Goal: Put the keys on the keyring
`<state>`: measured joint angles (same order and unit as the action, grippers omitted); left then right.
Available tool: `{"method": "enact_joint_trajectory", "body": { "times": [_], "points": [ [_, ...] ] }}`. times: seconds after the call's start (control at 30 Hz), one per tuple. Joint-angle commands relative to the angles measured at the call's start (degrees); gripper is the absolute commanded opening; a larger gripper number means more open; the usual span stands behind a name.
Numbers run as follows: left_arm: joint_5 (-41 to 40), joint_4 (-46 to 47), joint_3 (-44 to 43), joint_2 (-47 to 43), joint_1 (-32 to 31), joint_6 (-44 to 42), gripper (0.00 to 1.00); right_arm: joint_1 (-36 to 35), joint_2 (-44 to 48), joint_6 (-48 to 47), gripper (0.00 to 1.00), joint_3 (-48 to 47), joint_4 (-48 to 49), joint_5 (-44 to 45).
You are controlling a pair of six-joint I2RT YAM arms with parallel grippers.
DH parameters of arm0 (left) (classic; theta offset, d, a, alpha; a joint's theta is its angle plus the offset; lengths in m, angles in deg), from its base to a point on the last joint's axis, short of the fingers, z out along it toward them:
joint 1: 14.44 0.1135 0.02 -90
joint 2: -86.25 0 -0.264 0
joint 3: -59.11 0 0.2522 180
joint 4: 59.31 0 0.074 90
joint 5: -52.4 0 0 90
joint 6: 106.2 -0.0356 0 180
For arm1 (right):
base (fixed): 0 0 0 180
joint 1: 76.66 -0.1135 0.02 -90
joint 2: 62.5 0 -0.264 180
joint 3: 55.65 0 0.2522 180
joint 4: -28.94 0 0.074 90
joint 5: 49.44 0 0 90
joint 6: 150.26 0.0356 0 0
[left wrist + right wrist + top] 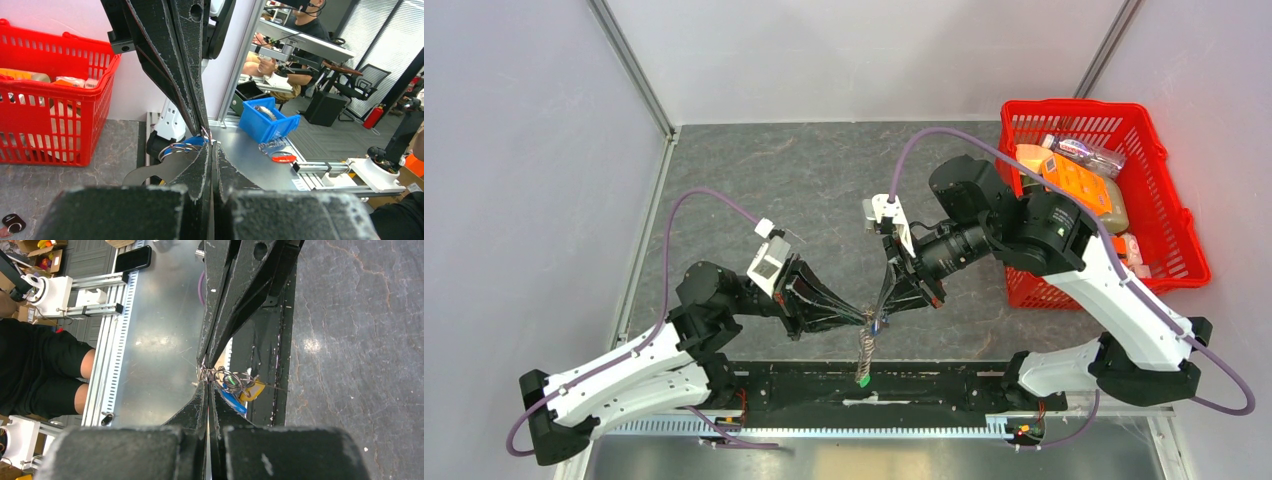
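"Where was the keyring [232,380] when you looked?"

"Up off the counter [824,180], near its front edge, right where the two arms met. The twisted chain [865,350] hung straight down from that spot, and the green tag [862,380] dangled over the black rail [944,385] by the arm bases."

"And the arms?"

"The left gripper [862,313] was pressed together on the keyring's wire, as far as I could see. The right gripper [882,315] was pressed together too, with its tip against the same bunch. Whether it nipped anything I couldn't tell."

"Any keys on it?"

"A blue-capped key [232,401] and a yellow-capped key [254,390] sat bunched in with the silver loops, just beside the right fingertips. I couldn't make out whether they were threaded on or only tangled there."

"What got in the way?"

"Mostly the fingers themselves. Each gripper's black fingers crossed in front of the other's tip, so the contact point was nearly buried. From above, the bunch was only a small knot between two dark wedges."

"Anything else around?"

"A red basket [1164,200] stood at the back right of the counter, holding orange packets [1074,180]. The right arm's elbow reached across its near left corner. Beyond the rig a blue bin [267,125] sat on a metal bench."
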<state>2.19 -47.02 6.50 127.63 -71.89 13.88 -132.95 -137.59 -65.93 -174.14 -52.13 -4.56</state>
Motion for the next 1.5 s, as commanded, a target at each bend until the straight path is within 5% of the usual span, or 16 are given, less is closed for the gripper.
{"method": "enact_joint_trajectory", "body": {
  "times": [0.0, 0.97, 1.47],
  "points": [
    [2.02, 4.98, -2.46, 0.10, 0.10, 1.72, 0.02, -0.53, -0.72, -1.48, 0.00, -3.23, 2.82, 1.43],
    [3.40, 6.10, -2.55, 1.53, 0.08, 5.29, 0.02, -6.23, -1.72, -9.21, 0.00, -7.36, -0.23, 3.59],
    [12.78, 9.80, -2.63, 3.22, 0.06, 5.19, 0.02, -8.09, -3.31, -11.16, 0.00, -10.89, -3.66, 5.52]
  ]
}}
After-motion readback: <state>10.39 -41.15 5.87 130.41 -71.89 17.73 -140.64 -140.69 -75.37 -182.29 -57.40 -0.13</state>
